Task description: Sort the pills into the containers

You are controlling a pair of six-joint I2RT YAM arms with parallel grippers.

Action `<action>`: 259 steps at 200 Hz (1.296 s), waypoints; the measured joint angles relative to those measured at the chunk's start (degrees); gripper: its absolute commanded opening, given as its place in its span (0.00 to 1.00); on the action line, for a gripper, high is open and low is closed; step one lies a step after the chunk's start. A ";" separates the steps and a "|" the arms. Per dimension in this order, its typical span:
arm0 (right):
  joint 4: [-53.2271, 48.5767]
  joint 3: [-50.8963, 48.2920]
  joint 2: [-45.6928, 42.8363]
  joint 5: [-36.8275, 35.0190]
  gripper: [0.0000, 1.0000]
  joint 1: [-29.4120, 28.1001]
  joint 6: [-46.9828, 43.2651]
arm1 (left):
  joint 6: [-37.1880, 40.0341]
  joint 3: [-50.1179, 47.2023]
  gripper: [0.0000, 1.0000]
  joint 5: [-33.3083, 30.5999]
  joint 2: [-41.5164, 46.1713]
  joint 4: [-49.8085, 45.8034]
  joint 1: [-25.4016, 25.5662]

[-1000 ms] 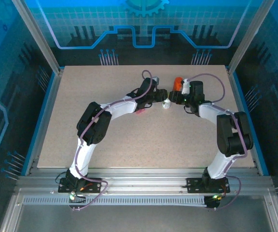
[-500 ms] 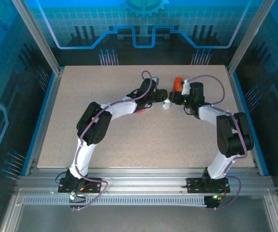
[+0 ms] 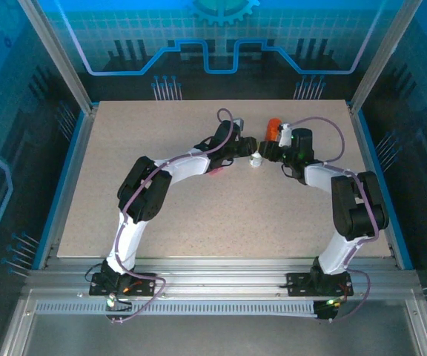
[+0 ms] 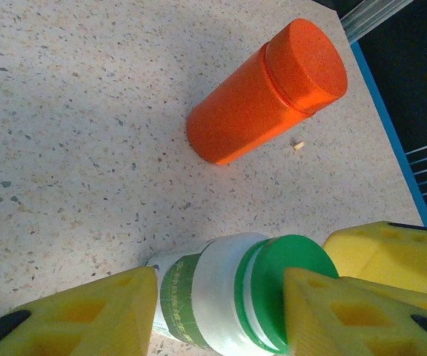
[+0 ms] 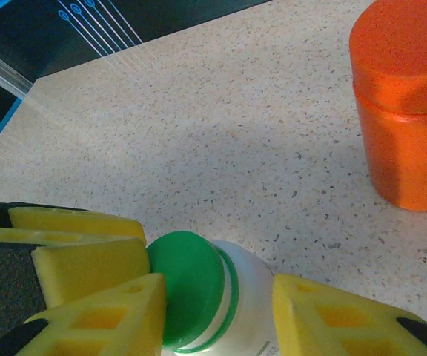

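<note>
The white bottle with its green cap sits at the table's back middle, with both grippers on it. My left gripper has one yellow finger at the labelled body and the other against the cap. My right gripper comes from the other side, one finger pressed on the green cap and the other beside the white body. The orange bottle stands capped just behind, apart from both grippers. A tiny tan pill lies beside it. A pink vial peeks out under the left arm.
The speckled table has a blue rim and dark enclosure walls round it. Both arms arch inward from the near edge and meet at the back middle. The orange bottle stands close behind my right gripper's fingers.
The right gripper's jaws have narrowed a little. The left arm and both bottles have stayed in place.
</note>
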State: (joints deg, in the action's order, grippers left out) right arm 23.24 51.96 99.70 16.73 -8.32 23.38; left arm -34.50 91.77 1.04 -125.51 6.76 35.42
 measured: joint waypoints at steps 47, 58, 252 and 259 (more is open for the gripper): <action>6.84 -3.50 0.20 1.42 0.31 0.11 1.16 | -0.11 -1.31 0.48 0.33 0.33 1.97 0.20; 8.39 -3.91 0.57 1.99 0.30 0.24 1.73 | -0.11 -1.38 0.47 0.28 0.33 2.14 0.28; 9.49 -4.35 0.26 -4.57 0.16 -1.55 8.46 | -6.64 -6.91 0.29 -1.79 0.87 12.04 2.67; 9.62 -4.22 0.39 -3.72 0.16 -1.25 9.29 | -6.60 -6.91 0.27 -1.79 0.85 12.24 2.67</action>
State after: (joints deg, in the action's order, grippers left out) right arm 32.86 47.75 100.09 13.02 -9.56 32.67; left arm -41.10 84.86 -0.75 -124.66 19.00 38.09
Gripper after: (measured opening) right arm 0.158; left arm 0.296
